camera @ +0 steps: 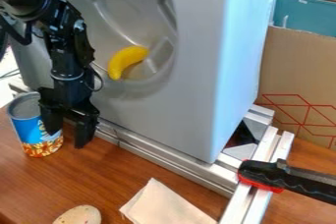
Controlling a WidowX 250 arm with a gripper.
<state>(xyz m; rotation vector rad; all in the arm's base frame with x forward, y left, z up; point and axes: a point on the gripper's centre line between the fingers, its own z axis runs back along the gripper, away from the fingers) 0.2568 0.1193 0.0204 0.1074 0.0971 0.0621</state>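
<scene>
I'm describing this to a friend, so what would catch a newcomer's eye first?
Probably the yellow banana, lying in the hollow of the big gray sink. Next, at the left, the open black gripper beside a blue can on the wooden table. A black and red handle stands out at lower right.

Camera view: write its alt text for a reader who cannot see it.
A black robot end effector, open, hangs beside a blue can on a wooden table. Behind, a yellow banana rests in a grey moulded unit; a pale cloth lies nearer.
</scene>
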